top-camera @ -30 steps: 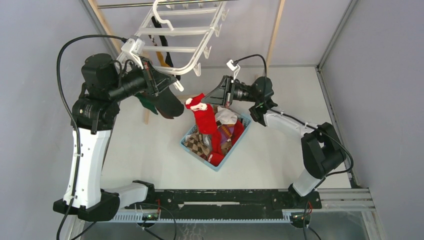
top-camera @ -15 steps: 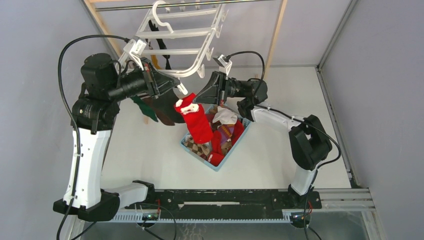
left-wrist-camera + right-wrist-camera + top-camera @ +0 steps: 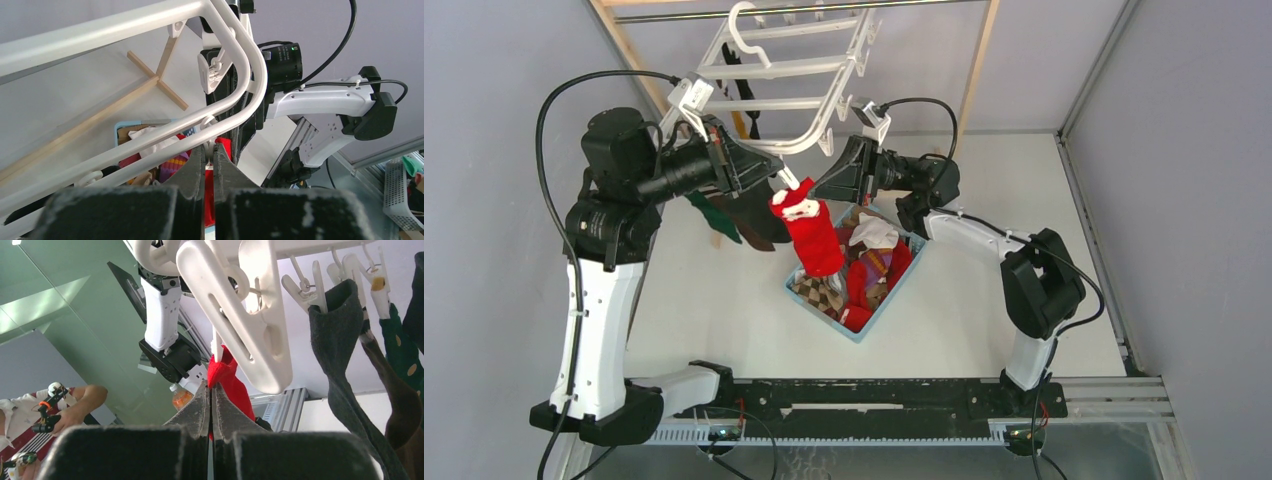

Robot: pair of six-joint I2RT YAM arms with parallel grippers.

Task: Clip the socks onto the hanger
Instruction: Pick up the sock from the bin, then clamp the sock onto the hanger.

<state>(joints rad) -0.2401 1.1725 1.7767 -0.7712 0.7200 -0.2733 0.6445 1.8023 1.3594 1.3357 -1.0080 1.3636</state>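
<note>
R fingers (image 3: 197, 410) closed, pinching red sock (image 3: 812, 235) top just below a hanger (image 3: 769, 68) clip (image 3: 250, 325). L fingers (image 3: 196, 167) closed under hanger rim; can't tell on what.

1. Hanger (image 3: 769, 68): smooth, glossy white plastic; its clip (image 3: 265, 377) looks the same.
2. Red sock (image 3: 812, 235): soft knitted cloth, matt.
3. Grey sock (image 3: 342, 365): fine-knit cloth, matt.
4. Basket (image 3: 858, 335): smooth light-blue plastic.
5. Rack (image 3: 977, 70): bare pale wood.
6. Left hand (image 3: 210, 149): matt black, grainy.
7. Surface (image 3: 714, 310): matt white.
</note>
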